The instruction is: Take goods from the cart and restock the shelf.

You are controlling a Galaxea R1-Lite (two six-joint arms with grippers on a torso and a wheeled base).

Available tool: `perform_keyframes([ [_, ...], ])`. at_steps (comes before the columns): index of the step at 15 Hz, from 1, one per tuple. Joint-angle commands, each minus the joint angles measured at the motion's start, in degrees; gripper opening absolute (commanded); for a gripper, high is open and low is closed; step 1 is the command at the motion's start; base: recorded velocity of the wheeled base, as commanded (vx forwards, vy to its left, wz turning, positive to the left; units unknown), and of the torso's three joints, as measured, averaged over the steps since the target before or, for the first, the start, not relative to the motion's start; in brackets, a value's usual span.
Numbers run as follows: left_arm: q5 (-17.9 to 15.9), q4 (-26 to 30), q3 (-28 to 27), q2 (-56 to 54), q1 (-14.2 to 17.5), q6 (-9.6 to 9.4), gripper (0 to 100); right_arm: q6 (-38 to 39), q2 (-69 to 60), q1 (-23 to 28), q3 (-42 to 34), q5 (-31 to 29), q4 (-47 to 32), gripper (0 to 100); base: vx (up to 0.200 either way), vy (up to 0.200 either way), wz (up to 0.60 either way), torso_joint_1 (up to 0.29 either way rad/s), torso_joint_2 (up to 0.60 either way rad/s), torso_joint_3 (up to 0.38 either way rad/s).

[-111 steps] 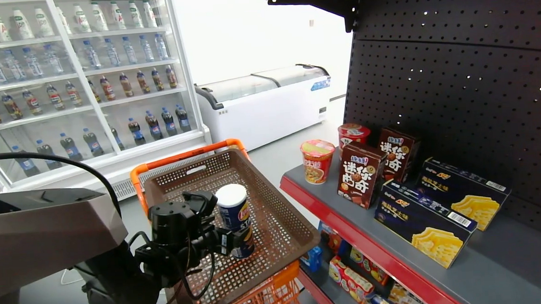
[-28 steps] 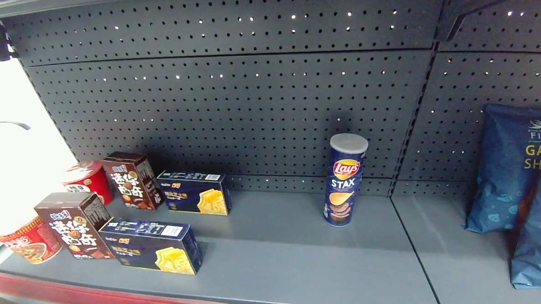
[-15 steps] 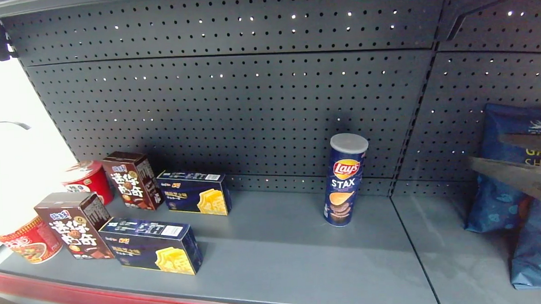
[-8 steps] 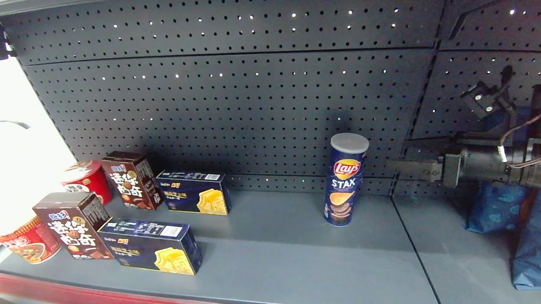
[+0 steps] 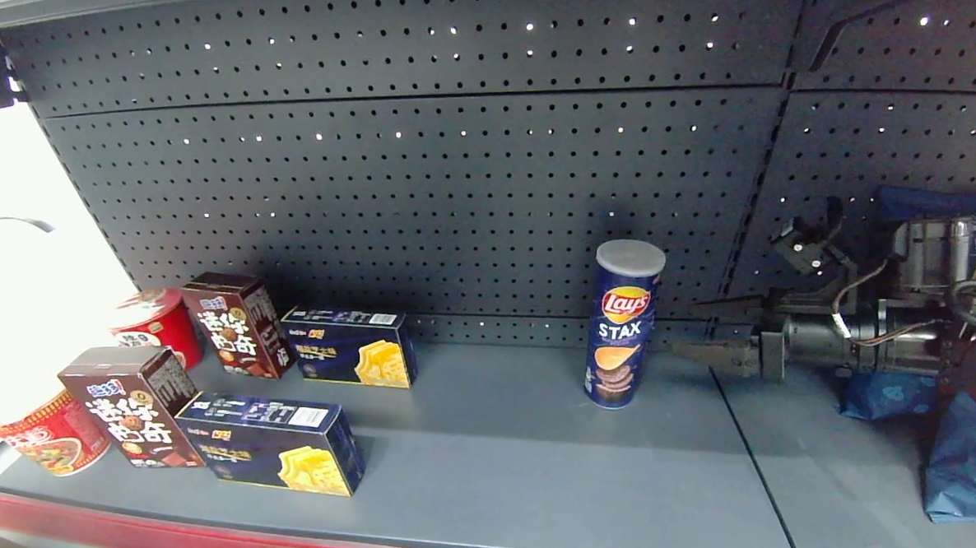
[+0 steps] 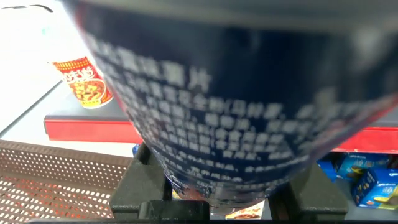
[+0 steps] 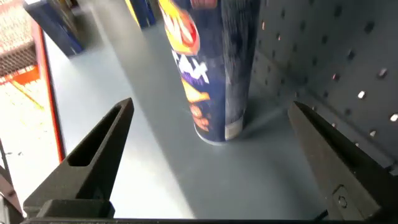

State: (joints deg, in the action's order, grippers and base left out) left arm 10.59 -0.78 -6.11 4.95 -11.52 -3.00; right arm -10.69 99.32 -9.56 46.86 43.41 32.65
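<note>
Chip can (image 5: 624,326): stands upright on shelf (image 5: 496,463), near back wall, well apart from boxes (image 5: 269,444).
Right gripper (image 5: 685,326): just beside can, wide open, holds nothing, tips not touching it.
Second chip can (image 6: 236,106): looks clamped in left gripper (image 6: 214,186), up above cart (image 6: 50,162).
Risk: bump from finger tip, tall thin can tipped over, maybe rolled off shelf.
Risk: squeeze off middle, can slid sideways or left leaning.
Blue bags (image 5: 970,459) right under right arm: easy to push by mistake.
</note>
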Motion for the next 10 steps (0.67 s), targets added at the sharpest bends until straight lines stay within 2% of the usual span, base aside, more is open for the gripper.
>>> perform_keyframes([
  [1, 0.04, -0.01, 0.04, 0.15, 0.01, -0.08, 0, -0.65, 2.72, -0.02, -0.28, 0.18, -0.04, 100, 0.000, 0.000, 0.00, 0.000, 0.00, 0.000],
  [6, -0.05, 0.08, 0.39, 0.15, 0.01, -0.17, 0, -0.56, 9.49, -0.11, 1.39, 2.29, 5.85, 100, 0.000, 0.000, 0.00, 0.000, 0.00, 0.000],
  [10, 0.04, -0.01, 1.27, 0.15, 0.01, -0.25, 0, -0.65, 13.71, -1.17, 4.47, 2.29, 6.11, 100, 0.000, 0.000, 0.00, 0.000, 0.00, 0.000],
])
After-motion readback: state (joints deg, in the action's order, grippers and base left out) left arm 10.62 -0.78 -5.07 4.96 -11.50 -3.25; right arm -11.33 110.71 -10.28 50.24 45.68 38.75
